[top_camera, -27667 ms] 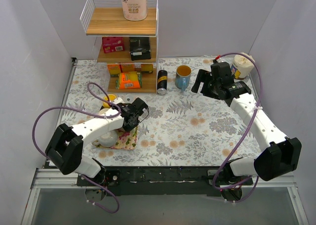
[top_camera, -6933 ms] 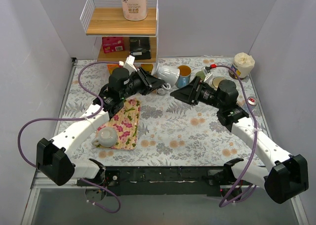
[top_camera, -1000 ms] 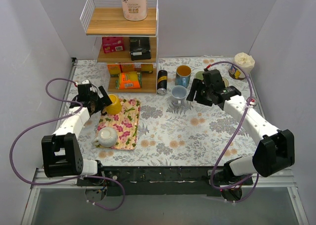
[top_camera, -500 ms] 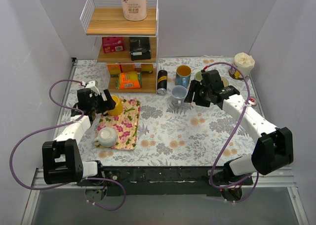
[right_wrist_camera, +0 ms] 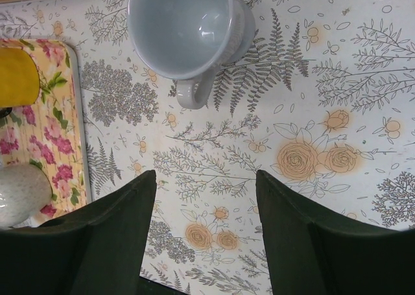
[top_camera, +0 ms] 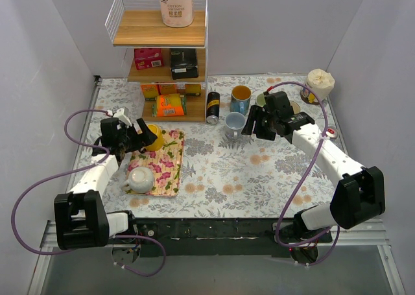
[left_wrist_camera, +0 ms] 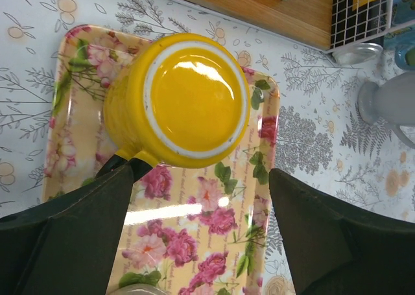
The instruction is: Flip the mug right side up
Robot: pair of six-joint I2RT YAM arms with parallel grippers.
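Note:
A yellow mug [left_wrist_camera: 188, 100] stands upside down, base up, at the far end of the flowered tray [left_wrist_camera: 214, 243]. Its handle points toward one of my left gripper's fingers [left_wrist_camera: 78, 236]. My left gripper [left_wrist_camera: 201, 185] is open just short of this mug, with only tray between the jaws. From above, the left gripper [top_camera: 137, 137] sits beside the yellow mug [top_camera: 152, 137]. A white mug [top_camera: 139, 177] also lies base up on the tray. My right gripper [right_wrist_camera: 204, 185] is open over bare tablecloth, close to an upright pale grey mug [right_wrist_camera: 185, 26].
A wooden shelf rack [top_camera: 162, 61] with boxes stands at the back left. A black can [top_camera: 213, 107] and an upright blue mug [top_camera: 241, 98] stand behind the grey mug [top_camera: 235, 122]. Jars stand at the back right [top_camera: 318, 84].
My left gripper has come in toward the yellow mug and its jaws have opened wide. The right gripper has shifted slightly left toward the grey mug.

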